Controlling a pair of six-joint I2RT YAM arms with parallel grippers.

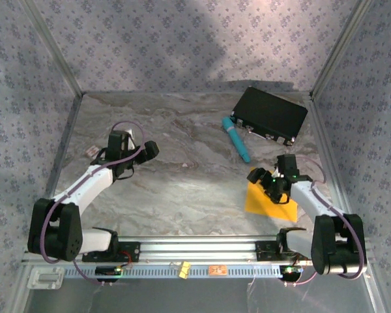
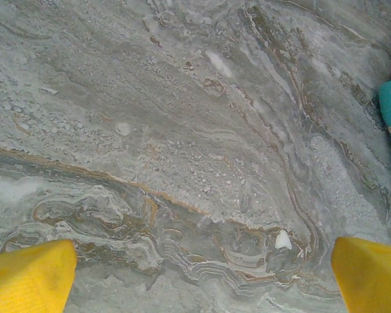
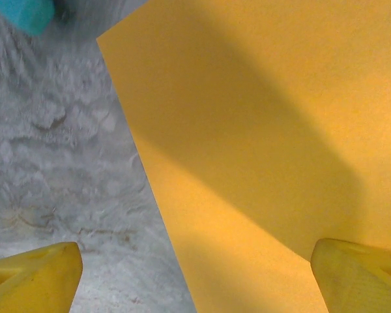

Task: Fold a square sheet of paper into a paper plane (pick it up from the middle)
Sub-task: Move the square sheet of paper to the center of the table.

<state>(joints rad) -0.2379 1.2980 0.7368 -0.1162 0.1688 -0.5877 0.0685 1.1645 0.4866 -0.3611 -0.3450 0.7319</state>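
1. My left gripper [image 1: 148,150] sits left of centre in the overhead view, and its fingers [image 2: 32,277] are spread wide in the bottom corners of the left wrist view, with bare marbled table [image 2: 182,143] between them
2. My right gripper [image 1: 266,178] sits at the lower right of the overhead view, over the upper edge of the sheet of paper [image 1: 268,203]
3. Its fingers [image 3: 32,277] are spread wide too and pinch nothing: in the right wrist view one tip is over the table at the lower left, the other over the paper at the lower right
4. I cannot tell whether either tip touches what is under it
5. The sheet of paper [image 3: 260,130] lies flat and unfolded, an orange-yellow square covering the right side of that view
6. A teal cylinder [image 1: 236,139] lies above the sheet, right of centre, apart from it
7. A black box [image 1: 270,114] sits at the upper right, just beyond the cylinder
8. A small card [image 1: 91,150] lies at the left edge of the table
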